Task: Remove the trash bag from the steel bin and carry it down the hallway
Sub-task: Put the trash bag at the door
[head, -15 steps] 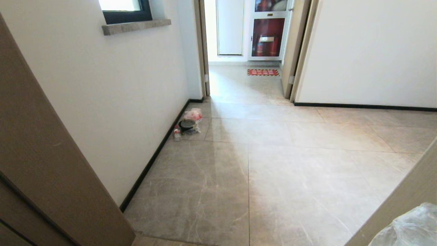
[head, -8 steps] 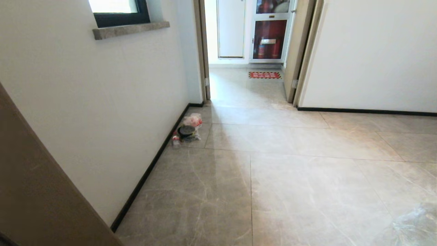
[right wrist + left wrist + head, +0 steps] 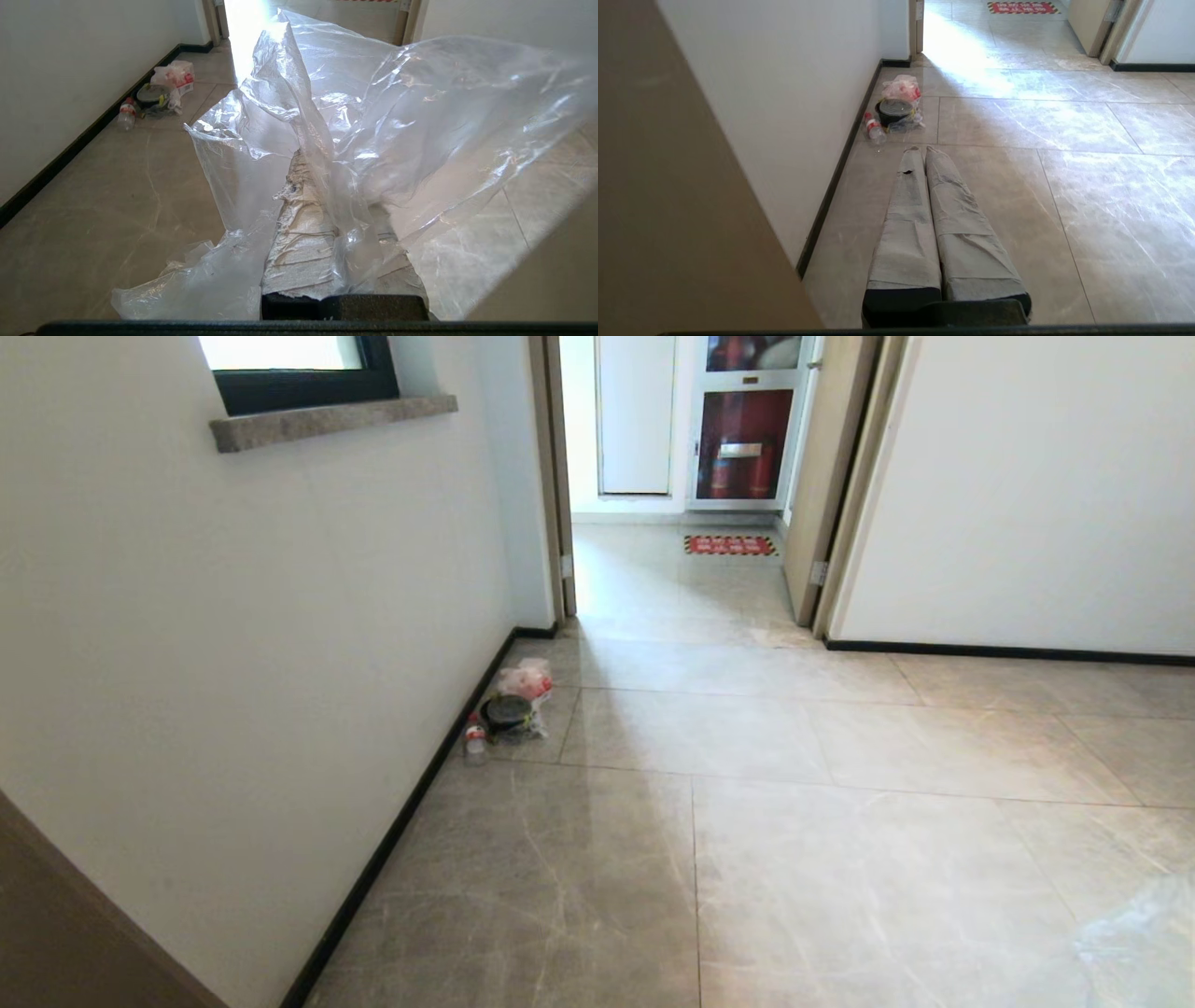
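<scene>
The whole head view has shifted since a second ago: the brown door frame at the left has slid almost out, the doorway ahead sits larger, and the thin, crinkly clear plastic trash bag [image 3: 1134, 943] is now only a faint blur at the lower right corner, so the camera has moved on along the hallway of glossy pale grey marble-look tiles [image 3: 747, 859]. By the left wall's dark baseboard [image 3: 392, 845] lies a small heap of litter [image 3: 512, 707] with a little plastic bottle [image 3: 475, 739] beside it. In the left wrist view the left claw [image 3: 919, 149] points level down the passage, its two wrapped fingers pressed together and empty. In the right wrist view the right claw [image 3: 310, 196] is pinched shut on the trash bag [image 3: 383, 116], whose film billows up and around its fingers.
</scene>
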Controlling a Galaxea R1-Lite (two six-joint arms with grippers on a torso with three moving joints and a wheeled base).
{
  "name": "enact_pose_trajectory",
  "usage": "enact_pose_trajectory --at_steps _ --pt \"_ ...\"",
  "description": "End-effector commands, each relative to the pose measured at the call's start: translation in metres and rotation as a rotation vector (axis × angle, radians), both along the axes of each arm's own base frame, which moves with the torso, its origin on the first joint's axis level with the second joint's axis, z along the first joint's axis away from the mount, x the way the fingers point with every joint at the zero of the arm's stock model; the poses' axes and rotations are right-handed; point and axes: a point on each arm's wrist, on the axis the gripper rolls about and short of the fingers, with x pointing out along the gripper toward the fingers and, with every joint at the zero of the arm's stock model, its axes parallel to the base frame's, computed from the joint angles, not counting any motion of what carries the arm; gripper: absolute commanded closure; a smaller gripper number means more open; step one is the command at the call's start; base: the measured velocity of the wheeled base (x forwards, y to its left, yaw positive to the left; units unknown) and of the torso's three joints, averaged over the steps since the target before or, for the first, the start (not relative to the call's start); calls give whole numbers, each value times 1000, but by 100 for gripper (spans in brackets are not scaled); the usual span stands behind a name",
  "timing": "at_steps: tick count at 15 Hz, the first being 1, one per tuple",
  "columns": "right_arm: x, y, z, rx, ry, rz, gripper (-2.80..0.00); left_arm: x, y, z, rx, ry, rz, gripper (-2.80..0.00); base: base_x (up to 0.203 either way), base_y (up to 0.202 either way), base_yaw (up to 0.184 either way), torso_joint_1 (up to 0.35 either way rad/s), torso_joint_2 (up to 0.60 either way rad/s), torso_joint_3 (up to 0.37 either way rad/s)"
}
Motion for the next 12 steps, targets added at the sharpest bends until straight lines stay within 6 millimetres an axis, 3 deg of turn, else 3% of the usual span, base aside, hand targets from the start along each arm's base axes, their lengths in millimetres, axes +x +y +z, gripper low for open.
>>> enact_pose_trajectory --at_steps 1,12 --pt "0 0 0 -2 1 0 0 0 0 0 1 1 1 0 194 0 0 2 2 -5" --pt "0 0 0 -2 1 0 0 0 0 0 1 1 1 0 197 0 2 2 1 2"
